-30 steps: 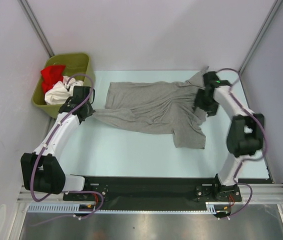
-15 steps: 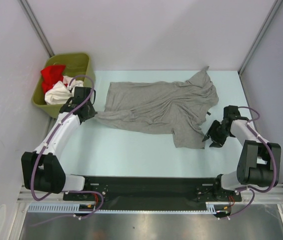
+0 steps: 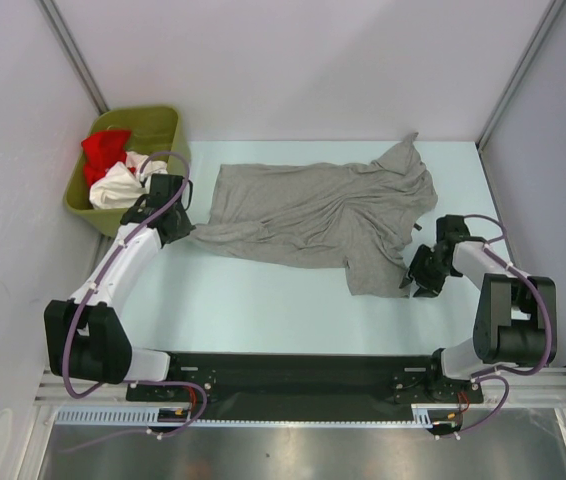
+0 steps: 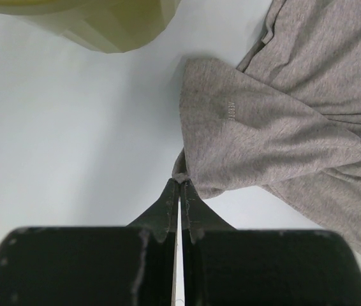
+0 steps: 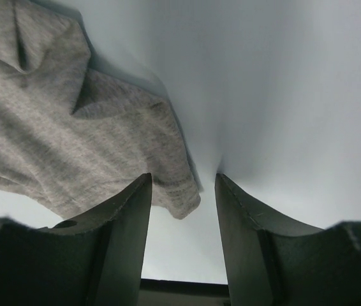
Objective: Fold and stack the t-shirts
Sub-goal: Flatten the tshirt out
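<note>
at the upper left of the overhead view, the olive bin (image 3: 171,130) holds a red t-shirt (image 3: 103,148) and a white t-shirt (image 3: 115,186), both crumpled. just right of the bin, the left fingers (image 4: 168,207) are pressed together on a thin pinch of cloth at the left end of the grey t-shirt (image 3: 313,212). that shirt lies spread but wrinkled across the tabletop (image 3: 263,300), from left of centre to the upper right. at its lower right, the right fingers (image 5: 129,204) stand apart, low at the tabletop. the shirt's corner lies between them and nothing is gripped there yet.

the step in hand looks like taking that corner so the 2 arms can stretch the shirt flat. to do it well, the right fingers should slide a little further over the corner before closing, so they catch the hem and not just its tip. the pull should then run away from the left hold, evenly and low over the tabletop, until the wrinkles ease out.
</note>
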{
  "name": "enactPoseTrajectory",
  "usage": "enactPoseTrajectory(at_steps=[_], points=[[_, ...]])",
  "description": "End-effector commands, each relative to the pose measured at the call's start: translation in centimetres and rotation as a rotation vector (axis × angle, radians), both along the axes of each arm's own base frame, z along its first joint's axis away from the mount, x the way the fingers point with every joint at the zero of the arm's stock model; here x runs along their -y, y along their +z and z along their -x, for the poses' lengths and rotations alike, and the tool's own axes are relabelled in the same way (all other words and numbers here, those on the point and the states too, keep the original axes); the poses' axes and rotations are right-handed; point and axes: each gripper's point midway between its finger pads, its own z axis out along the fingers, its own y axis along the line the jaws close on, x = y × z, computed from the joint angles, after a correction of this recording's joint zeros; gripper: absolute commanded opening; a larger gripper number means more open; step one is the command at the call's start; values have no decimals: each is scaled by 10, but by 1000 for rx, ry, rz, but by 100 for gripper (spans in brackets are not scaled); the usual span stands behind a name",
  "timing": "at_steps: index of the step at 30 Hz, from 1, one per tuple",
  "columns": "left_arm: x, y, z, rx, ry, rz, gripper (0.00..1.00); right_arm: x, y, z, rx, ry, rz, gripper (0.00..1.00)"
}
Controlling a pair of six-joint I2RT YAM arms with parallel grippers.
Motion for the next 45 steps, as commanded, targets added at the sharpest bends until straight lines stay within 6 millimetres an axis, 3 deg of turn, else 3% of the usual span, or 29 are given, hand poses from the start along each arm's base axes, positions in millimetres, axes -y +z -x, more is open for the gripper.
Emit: enactPoseTrajectory(at_steps=[1, 7, 13, 15, 17, 20, 23, 25, 27, 28, 30, 31, 32, 34, 35, 36, 37, 38, 39, 40, 41, 42, 43, 44, 45], points=[[1, 6, 1, 18, -3, -1, 0, 0, -8, 7, -20, -3, 20, 50], [1, 4, 4, 11, -2, -1, 0, -2, -13, 9, -30, -29, 29, 48], [2, 2, 5, 7, -5, 4, 0, -5, -19, 8, -33, -33, 15, 34], [1, 2, 7, 6, -2, 3, 0, -6, -21, 11, -34, -40, 7, 27], [2, 3, 6, 13, -1, 8, 0, -5, -19, 11, -22, -54, 1, 1], [1, 7, 4, 21, -3, 4, 0, -4, -2, 2, 25, -104, -34, 0], [3, 17, -5, 49, -7, 10, 0, 3, 42, -25, 160, -156, -51, 0], [9, 29, -13, 87, -26, 31, 0, 17, 88, -51, 298, -198, -55, 0], [15, 50, -28, 154, -42, 57, 0, 30, 117, -65, 364, -245, -69, 0], [19, 60, -39, 198, -59, 69, 0, 33, 150, -78, 408, -246, -65, 0], [23, 91, -58, 280, -67, 87, 0, 39, 174, -94, 440, -260, -58, 0], [26, 97, -69, 300, -70, 92, 0, 44, 210, -111, 531, -275, -57, 0], [27, 124, -81, 361, -74, 97, 1, 47, 230, -121, 577, -275, -56, 0], [28, 146, -98, 417, -75, 91, 0, 55, 248, -144, 609, -286, -51, 0], [29, 149, -109, 426, -75, 86, 0, 60, 296, -160, 715, -286, -49, 0], [28, 179, -119, 494, -71, 81, 0, 67, 293, -177, 697, -293, -47, 0], [29, 192, -126, 526, -73, 79, 0, 69, 312, -187, 733, -292, -53, 0], [30, 212, -137, 575, -80, 77, 0, 74, 357, -197, 836, -287, -44, 0], [32, 226, -142, 611, -90, 80, 0, 80, 356, -214, 832, -294, -46, 0], [34, 240, -149, 655, -100, 80, 0, 83, 370, -221, 867, -293, -42, 0], [35, 268, -153, 723, -110, 85, 1, 90, 378, -228, 886, -302, -36, 0], [40, 277, -162, 752, -131, 94, 0, 95, 414, -230, 974, -301, -24, 0], [42, 290, -165, 786, -144, 93, 0, 101, 413, -240, 981, -308, -20, 0], [43, 315, -166, 847, -155, 99, 0, 105, 428, -241, 1025, -311, -18, 0], [46, 327, -173, 891, -168, 101, 0, 113, 449, -245, 1110, -310, -3, 0]])
